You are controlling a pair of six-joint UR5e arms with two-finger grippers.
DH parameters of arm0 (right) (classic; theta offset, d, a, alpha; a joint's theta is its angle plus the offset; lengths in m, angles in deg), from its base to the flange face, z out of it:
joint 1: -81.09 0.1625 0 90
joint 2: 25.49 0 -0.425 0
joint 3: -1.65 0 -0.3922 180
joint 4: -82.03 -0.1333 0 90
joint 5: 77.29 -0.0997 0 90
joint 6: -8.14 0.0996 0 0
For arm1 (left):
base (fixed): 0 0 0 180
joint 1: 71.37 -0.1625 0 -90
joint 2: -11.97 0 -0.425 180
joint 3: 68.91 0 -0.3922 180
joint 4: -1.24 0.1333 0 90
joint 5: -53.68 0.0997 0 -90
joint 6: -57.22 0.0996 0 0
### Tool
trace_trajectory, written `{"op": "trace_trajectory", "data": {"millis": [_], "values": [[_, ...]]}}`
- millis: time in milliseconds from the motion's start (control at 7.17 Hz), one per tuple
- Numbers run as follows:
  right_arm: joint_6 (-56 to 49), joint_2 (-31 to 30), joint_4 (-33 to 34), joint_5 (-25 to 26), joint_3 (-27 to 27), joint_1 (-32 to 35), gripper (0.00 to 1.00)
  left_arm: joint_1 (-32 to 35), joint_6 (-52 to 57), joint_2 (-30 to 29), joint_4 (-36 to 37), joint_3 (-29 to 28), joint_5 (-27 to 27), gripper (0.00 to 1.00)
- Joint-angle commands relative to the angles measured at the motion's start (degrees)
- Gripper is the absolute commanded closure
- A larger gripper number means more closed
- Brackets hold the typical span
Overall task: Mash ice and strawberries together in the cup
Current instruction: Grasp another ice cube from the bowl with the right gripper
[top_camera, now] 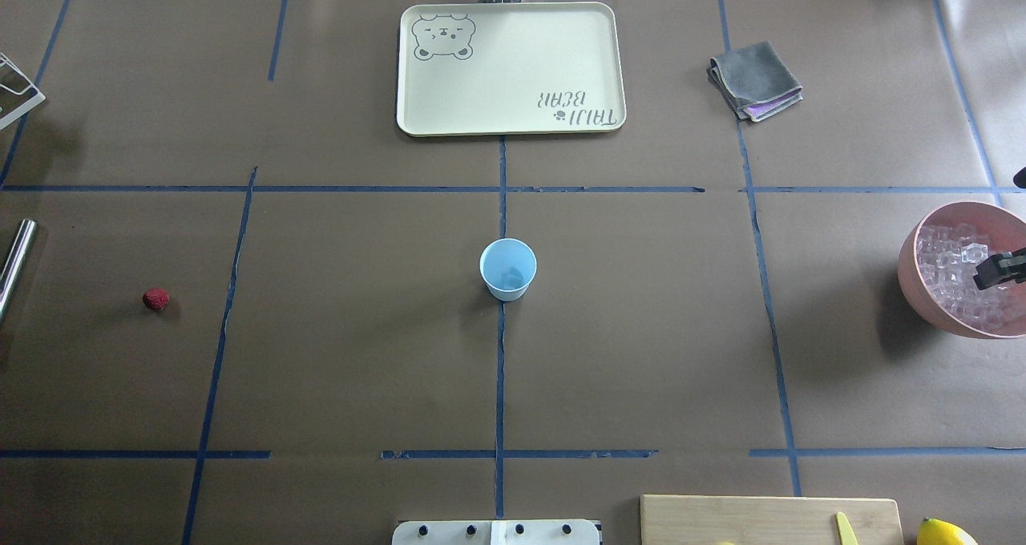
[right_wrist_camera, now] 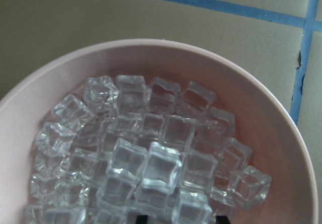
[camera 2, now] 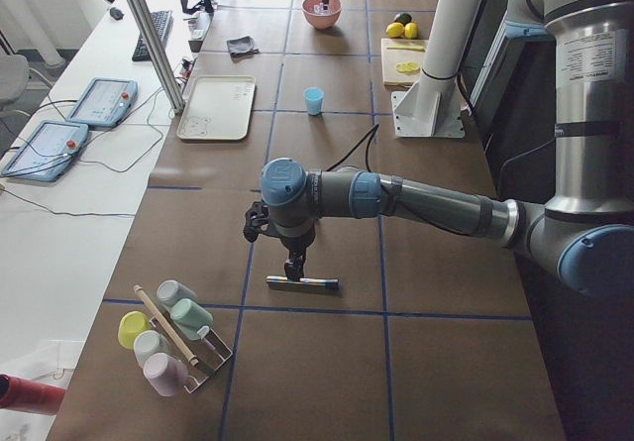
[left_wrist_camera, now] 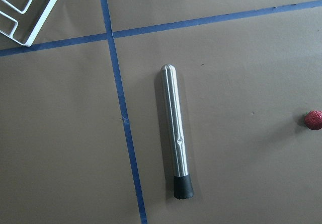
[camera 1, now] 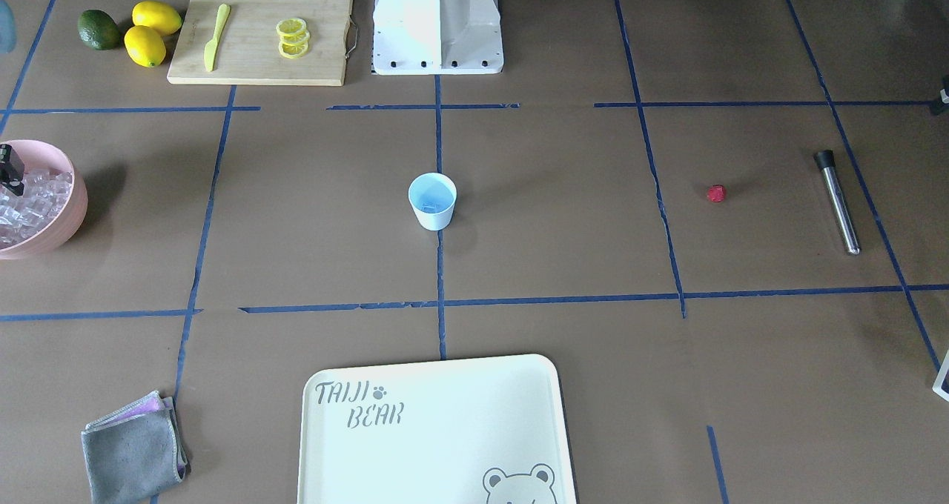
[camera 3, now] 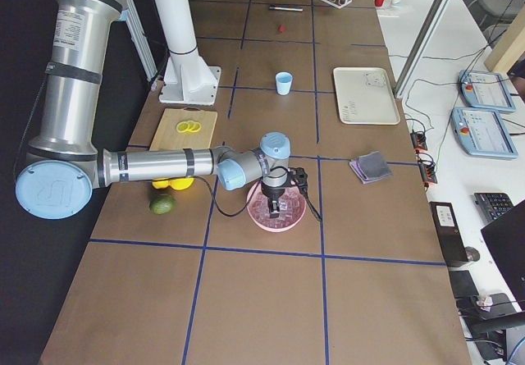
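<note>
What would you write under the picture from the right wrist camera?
Clear ice cubes piled in a pink bowl on the brown table.

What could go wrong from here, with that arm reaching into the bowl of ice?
1. The ice is piled loosely in the pink bowl. The right gripper may pinch a slick cube that slips out, or knock neighbouring cubes over the rim.
2. The cup is small and stands well away from the bowl, so a cube could drop on the way or tip it.
3. The strawberry lies loose on the table and might roll when grasped.
</note>
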Motion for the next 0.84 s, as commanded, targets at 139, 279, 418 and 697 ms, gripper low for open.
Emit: {"op": "trace_trajectory", "data": {"millis": [139, 279, 418, 697], "values": [[-0.60, 0.16, -0.16, -2.60, 0.55, 0.14, 1.00, 0.00, 0.00, 0.05, 0.00, -0.04, 0.00, 0.00], [-0.08, -0.28, -0.16, -4.36, 2.98, 0.40, 1.00, 0.00, 0.00, 0.05, 0.00, -0.04, 0.00, 0.00], [2.10, -0.80, 0.45, -5.77, 7.01, 0.40, 1.00, 0.00, 0.00, 0.05, 0.00, 0.05, 0.00, 0.00], [15.95, 0.24, -0.24, -9.10, 12.30, -0.38, 1.00, 0.00, 0.00, 0.05, 0.00, 0.05, 0.00, 0.00]]}}
